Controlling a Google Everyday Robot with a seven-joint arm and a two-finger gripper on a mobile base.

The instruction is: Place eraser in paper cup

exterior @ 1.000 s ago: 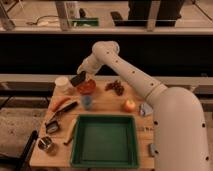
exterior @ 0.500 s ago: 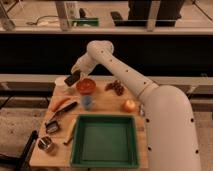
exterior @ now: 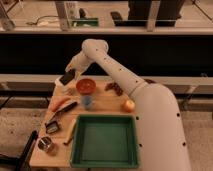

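Observation:
My gripper [exterior: 69,75] is at the far left corner of the wooden table [exterior: 112,102], left of the red bowl [exterior: 85,85]. It is shut on the eraser [exterior: 66,78], a flat black block held tilted well above the table. A pale edge of the paper cup [exterior: 61,83] shows right under the eraser. The rest of the cup is hidden by the eraser and the gripper.
A small blue cup [exterior: 87,102] stands in front of the red bowl. A green tray [exterior: 105,140] fills the near middle. An orange fruit [exterior: 129,105] and a dark cluster [exterior: 115,88] lie to the right. A shiny metal cup [exterior: 46,145], a black-and-white boxy item [exterior: 51,127] and an orange-red item [exterior: 60,103] lie on the left.
My gripper has moved left with the eraser, from beside the red bowl to over the spot where the white cup stood in plain view. The cup is now mostly covered.

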